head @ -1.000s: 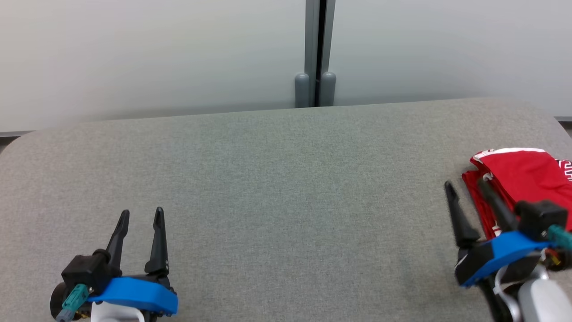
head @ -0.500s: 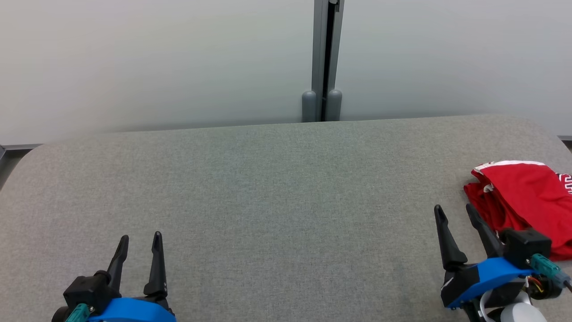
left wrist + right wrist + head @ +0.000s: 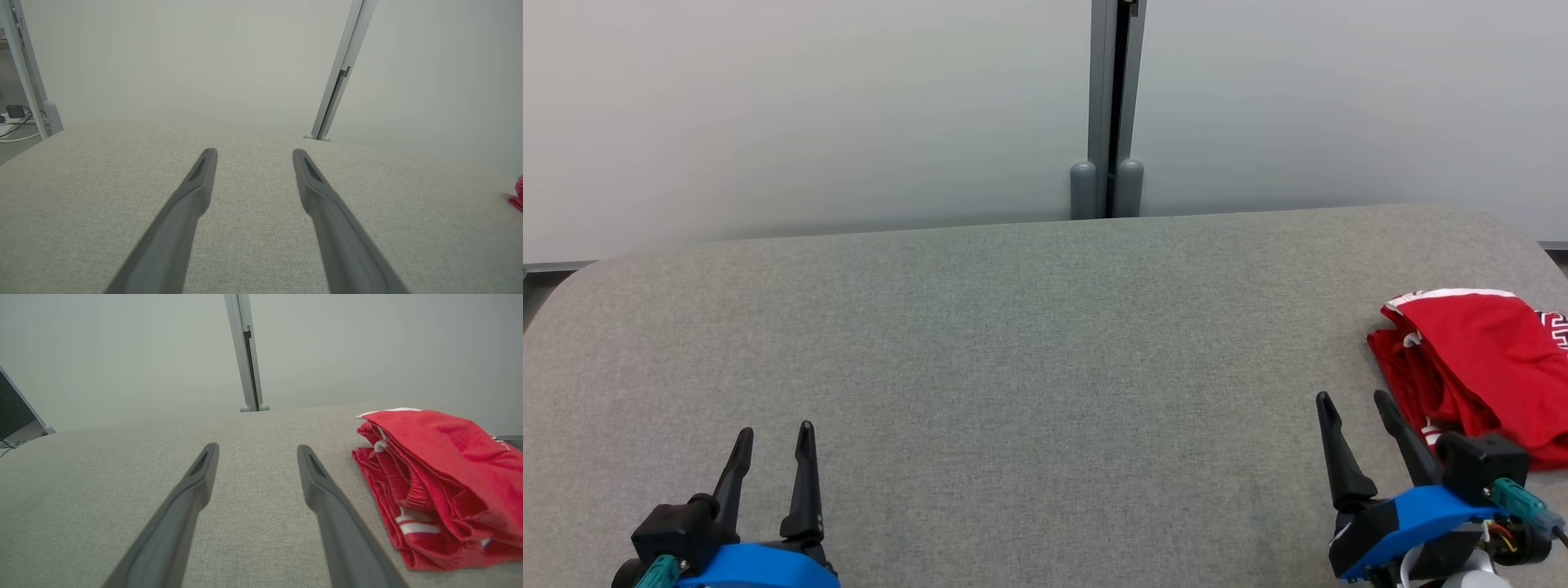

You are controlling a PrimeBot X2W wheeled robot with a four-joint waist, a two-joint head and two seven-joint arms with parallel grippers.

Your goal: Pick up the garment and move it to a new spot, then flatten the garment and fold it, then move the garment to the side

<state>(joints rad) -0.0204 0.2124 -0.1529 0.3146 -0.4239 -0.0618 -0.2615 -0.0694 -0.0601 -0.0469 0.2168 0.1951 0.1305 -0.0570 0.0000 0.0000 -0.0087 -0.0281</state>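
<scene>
A: Item: red garment [image 3: 1478, 359]; folded, white trim; at the table's [image 3: 1013, 343] right edge.

B: Left end effector [image 3: 776, 429], right end effector [image 3: 1352, 398]: both released, empty; along the table's front edge.

A: Step: setting aside, seemingly done; next, keep both clear.

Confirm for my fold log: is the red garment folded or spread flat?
Folded, loosely: the red garment lies in a compact stack on the gray table, layered edges visible.

Folded red garment [image 3: 1478, 359] (white trim), table's right edge
</scene>
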